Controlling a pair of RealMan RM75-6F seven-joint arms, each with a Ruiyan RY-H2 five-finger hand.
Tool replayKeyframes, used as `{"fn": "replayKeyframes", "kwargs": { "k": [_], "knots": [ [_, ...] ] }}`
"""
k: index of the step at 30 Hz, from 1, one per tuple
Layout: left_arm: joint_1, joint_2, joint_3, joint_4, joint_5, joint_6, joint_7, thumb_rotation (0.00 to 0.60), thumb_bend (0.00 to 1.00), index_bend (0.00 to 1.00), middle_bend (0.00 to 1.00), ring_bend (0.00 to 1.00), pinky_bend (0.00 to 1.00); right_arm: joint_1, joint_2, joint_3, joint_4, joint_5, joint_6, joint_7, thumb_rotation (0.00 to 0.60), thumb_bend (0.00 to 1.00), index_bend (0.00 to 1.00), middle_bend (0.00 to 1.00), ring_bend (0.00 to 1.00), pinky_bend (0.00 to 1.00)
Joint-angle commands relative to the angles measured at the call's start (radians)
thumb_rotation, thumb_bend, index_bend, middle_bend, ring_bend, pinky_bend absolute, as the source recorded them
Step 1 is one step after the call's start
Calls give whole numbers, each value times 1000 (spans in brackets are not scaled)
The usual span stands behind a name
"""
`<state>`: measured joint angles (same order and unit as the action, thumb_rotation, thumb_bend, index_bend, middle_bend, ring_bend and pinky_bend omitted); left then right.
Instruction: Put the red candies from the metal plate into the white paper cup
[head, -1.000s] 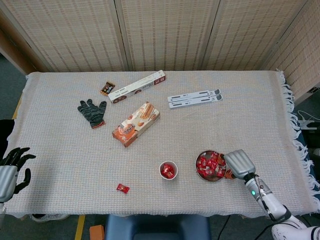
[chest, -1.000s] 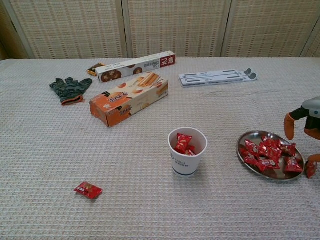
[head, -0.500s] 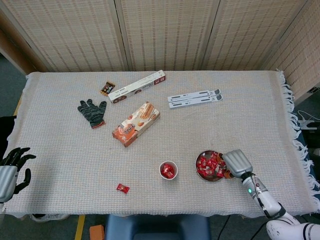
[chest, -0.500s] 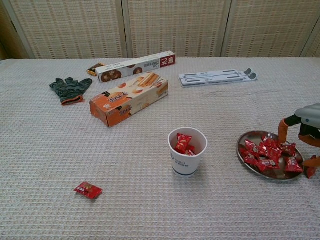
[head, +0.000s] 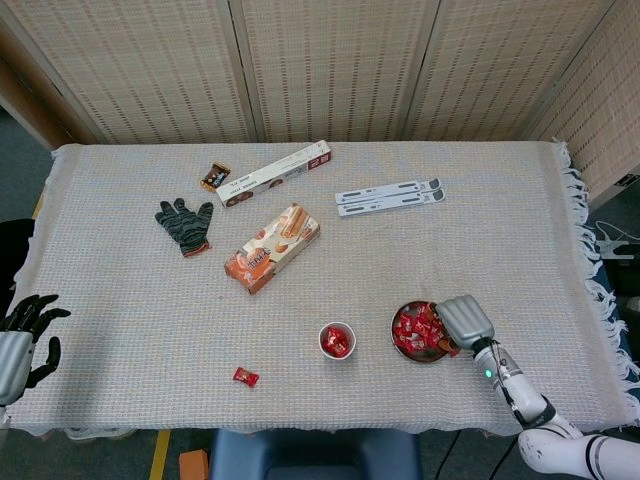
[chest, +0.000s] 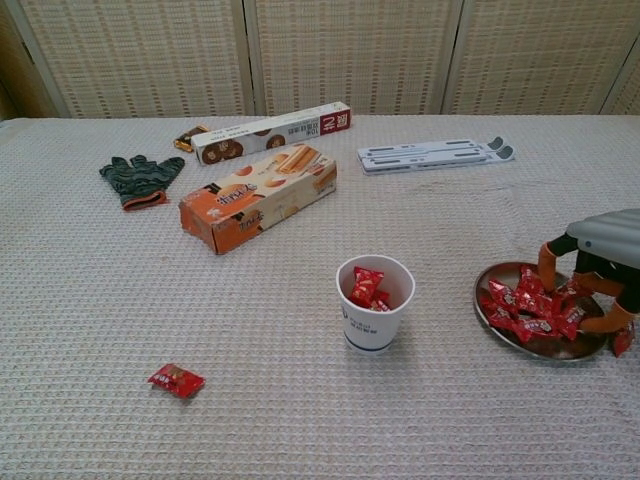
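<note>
The metal plate (head: 398, 343) (chest: 483, 301) sits near the table's front right with several red candies (head: 411, 327) (chest: 522, 303) piled in it. My right hand (head: 465, 320) (chest: 598, 270) is down over the plate's right half. Its orange-tipped fingers (chest: 547, 263) stand apart among the candies, and no candy shows clearly gripped. The white paper cup (head: 337, 340) (chest: 374, 303) stands upright left of the plate and holds a few red candies. One red candy (head: 245, 377) (chest: 176, 380) lies loose on the cloth at the front left. My left hand (head: 22, 335) hangs off the table's left edge, fingers spread and holding nothing.
An orange biscuit box (head: 272, 248) (chest: 258, 198) lies mid-table. Behind it are a long white box (head: 275, 173), a small snack packet (head: 214, 177), a dark glove (head: 184, 224) and a grey folding stand (head: 390, 196). The cloth's fringed edge runs down the right.
My right hand has moved left and down from beside the plate's right rim, and its fingers are now among the candies. The left hand has barely moved.
</note>
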<state>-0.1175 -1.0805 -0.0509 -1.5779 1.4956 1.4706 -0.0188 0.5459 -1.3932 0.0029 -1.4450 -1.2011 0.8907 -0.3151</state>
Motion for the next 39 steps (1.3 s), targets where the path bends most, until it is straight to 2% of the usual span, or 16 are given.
{"fn": "replayKeyframes", "kwargs": {
  "k": [1,11,21,28,34,39],
  "knots": [
    [-1,0,1,0,0,-1,0,600,620,293,132,93,302,3,-13,4,16,-15,-4,21,600,105,458,875,765,968],
    [-1,1,1,-1,1,-1,-1,600,621,294,133,93,302,-1,-26,1,45,-54,-5,75,600,105,511,875,765,968],
    [0,2,1,-1,1,0,-4,600,621,293,132,93,302,-11,-23,2,47,-59,5,81,600,230,668,875,767,968],
    [1,3,1,-2,3,2,-9,600,621,294,132,93,302,-18,-11,9,27,-64,20,91,600,242,715,874,769,970],
    [2,5,1,-3,5,5,-13,600,621,293,133,93,301,-18,32,29,-64,-96,59,104,600,243,718,875,770,970],
    [2,6,2,-4,8,4,-14,600,621,293,133,93,302,17,86,64,-213,-131,54,120,600,244,718,875,770,970]
  ]
}}
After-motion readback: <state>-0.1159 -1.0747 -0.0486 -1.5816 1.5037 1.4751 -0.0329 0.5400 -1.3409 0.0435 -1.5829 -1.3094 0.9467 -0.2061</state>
